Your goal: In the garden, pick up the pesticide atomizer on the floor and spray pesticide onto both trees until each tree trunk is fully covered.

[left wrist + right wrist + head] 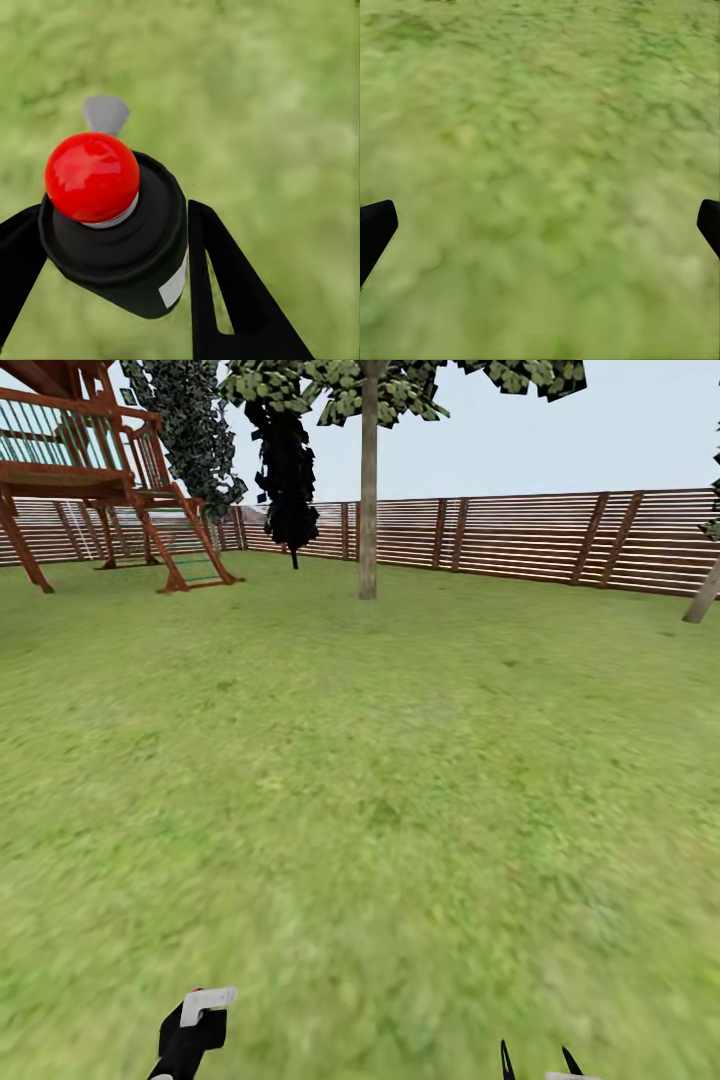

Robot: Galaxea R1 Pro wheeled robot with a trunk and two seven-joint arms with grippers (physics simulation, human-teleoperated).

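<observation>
- Left hand [150,247] clamped on the pesticide atomizer [120,225]: dark bottle body pinched between the two black fingers [232,292], red cap [91,177] and grey nozzle [105,112] left free, probably so the spray head can face a target unobstructed.
- In the head view, the same atomizer [195,1025] carried low, well short of the tree trunk [368,490], whitish nozzle piece [208,998] aimed roughly toward that trunk; likely held ready while the base closes in.
- Right hand [540,225] spread wide, gripping nothing, only lawn [540,135] between its fingertips; tips [535,1060] also peeking up at the bottom of the head view, probably kept clear as a spare.
- Atomizer off the floor, so pick-up judged done; spraying judged not begun, since the trunk is far beyond reach.
- Count: one atomizer; two hands; one upright trunk standing in front of the wooden fence [520,535]; a second, leaning trunk [703,592] farther along the fence toward the right hand's side, partly cut off.
- One wooden play tower [90,470] beside the fence on the other side of the upright trunk; one dark, narrow tree [288,470] between tower and trunk.
</observation>
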